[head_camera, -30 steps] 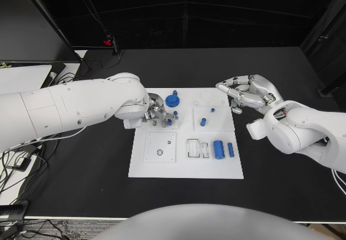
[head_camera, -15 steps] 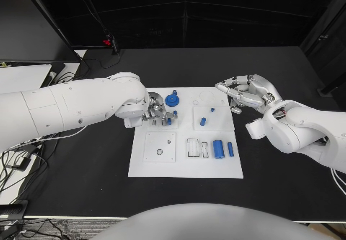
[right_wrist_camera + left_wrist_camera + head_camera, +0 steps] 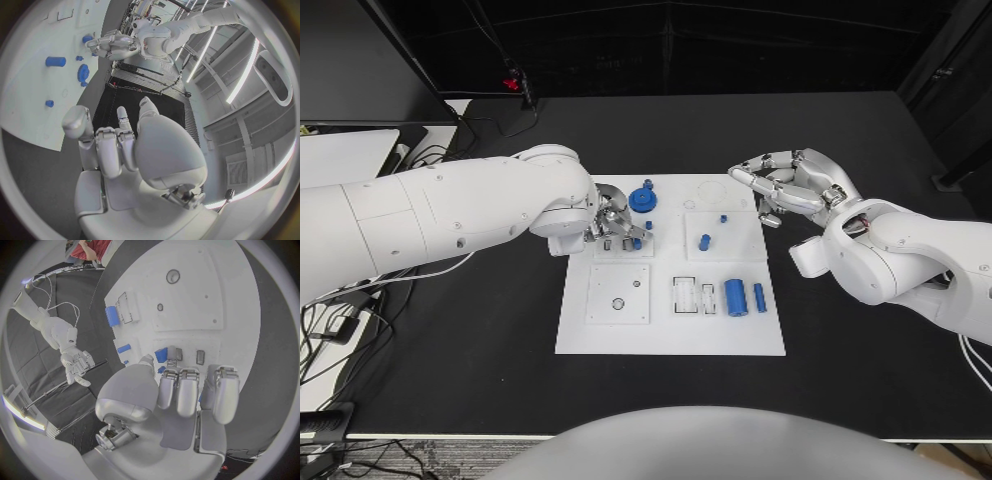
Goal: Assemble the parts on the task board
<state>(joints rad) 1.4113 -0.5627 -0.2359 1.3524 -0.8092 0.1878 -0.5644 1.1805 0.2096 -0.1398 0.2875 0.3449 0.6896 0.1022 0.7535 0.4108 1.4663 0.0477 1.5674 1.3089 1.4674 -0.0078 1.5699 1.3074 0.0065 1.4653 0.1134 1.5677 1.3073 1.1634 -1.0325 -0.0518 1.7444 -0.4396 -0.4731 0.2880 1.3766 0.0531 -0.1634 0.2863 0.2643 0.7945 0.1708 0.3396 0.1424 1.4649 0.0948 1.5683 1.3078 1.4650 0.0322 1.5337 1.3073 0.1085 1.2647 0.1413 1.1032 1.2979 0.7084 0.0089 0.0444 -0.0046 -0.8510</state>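
Black counter point(image 3: 473, 370) is seen carrying the white task board point(image 3: 672, 335), laid flat at its centre. Cables point(image 3: 480, 120) are draped over the far left corner, more cables point(image 3: 336, 330) along the left edge.

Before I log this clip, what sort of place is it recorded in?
Probably a robotics lab or test cell. A white task board with small blue parts sits on a black table, dark curtains hang behind, and loose cables trail beside the table.
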